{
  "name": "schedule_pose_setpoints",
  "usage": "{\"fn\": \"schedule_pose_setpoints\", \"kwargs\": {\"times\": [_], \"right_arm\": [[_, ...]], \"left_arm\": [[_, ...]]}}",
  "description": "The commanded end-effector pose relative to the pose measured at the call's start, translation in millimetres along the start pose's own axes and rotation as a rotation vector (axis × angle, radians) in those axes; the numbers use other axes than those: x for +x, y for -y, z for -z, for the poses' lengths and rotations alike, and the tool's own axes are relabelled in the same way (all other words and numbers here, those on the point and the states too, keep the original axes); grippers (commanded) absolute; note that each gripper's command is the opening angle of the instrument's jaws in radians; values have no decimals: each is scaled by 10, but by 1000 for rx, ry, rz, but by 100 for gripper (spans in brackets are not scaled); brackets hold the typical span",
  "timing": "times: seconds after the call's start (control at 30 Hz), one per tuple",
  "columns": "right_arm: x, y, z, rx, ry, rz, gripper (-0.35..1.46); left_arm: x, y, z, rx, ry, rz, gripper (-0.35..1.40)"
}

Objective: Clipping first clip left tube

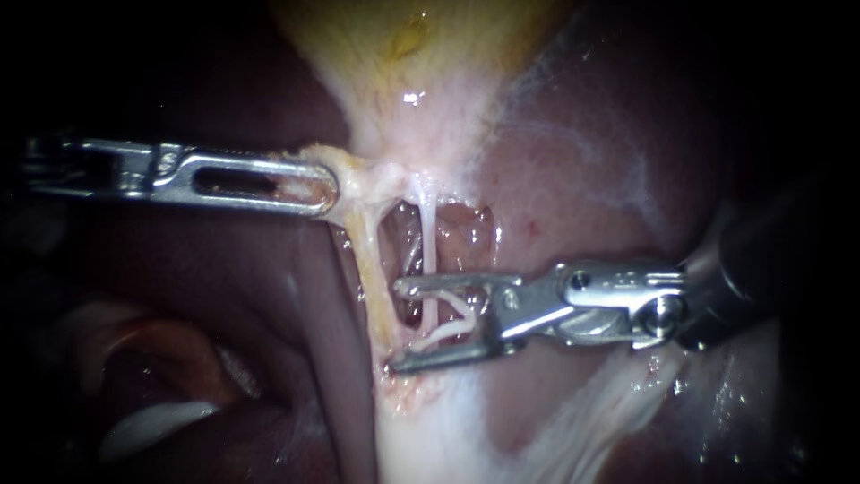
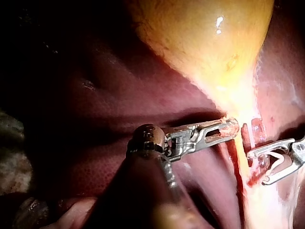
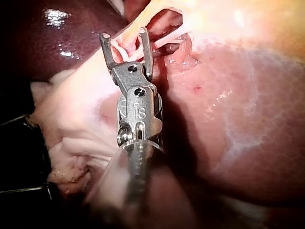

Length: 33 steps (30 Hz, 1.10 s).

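My left instrument [image 1: 309, 186] comes in from the left, its slotted jaws shut on pale tissue at the gallbladder [image 1: 421, 54] neck. Two tubes run down from there: a thicker yellowish left tube [image 1: 369, 269] and a thin white right tube [image 1: 429, 235]. My right instrument [image 1: 396, 324] comes in from the right, jaws wide apart and holding a white V-shaped clip [image 1: 448, 321] between them. The thin tube runs down between those jaws; their tips reach the left tube's edge. The left wrist view shows both instruments [image 2: 231, 129] [image 2: 257, 168]. In the right wrist view my right instrument [image 3: 123, 34] straddles pale tissue.
Dark red liver [image 1: 591, 179] lies to the right and under the tubes, with a liver fold [image 1: 305, 314] at lower left. White fibrous tissue [image 1: 430, 430] spreads below the tubes. The yellow gallbladder [image 2: 205, 43] is at the top, above my left instrument's tip.
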Motion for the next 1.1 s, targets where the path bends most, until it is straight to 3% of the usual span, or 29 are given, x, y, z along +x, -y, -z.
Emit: {"fn": "schedule_pose_setpoints", "kwargs": {"times": [0.03, 0.2, 0.63, 0.87, 1.1], "right_arm": [[-2, -1, -2, -1, 3, -11, 46], [-12, -8, -7, -6, 40, -20, 45], [-21, -16, -34, 10, 46, -28, 46], [-13, -12, -45, 88, -7, -53, 45], [-5, -9, -59, 154, -35, -60, 44]], "left_arm": [[0, 0, 0, 0, 1, 0, -35], [0, 0, 0, -1, 1, 0, -35], [0, 3, -3, -3, 3, 1, -35], [0, 4, -4, -3, 3, 1, -35], [0, 4, -5, -4, 3, 2, -35]]}}
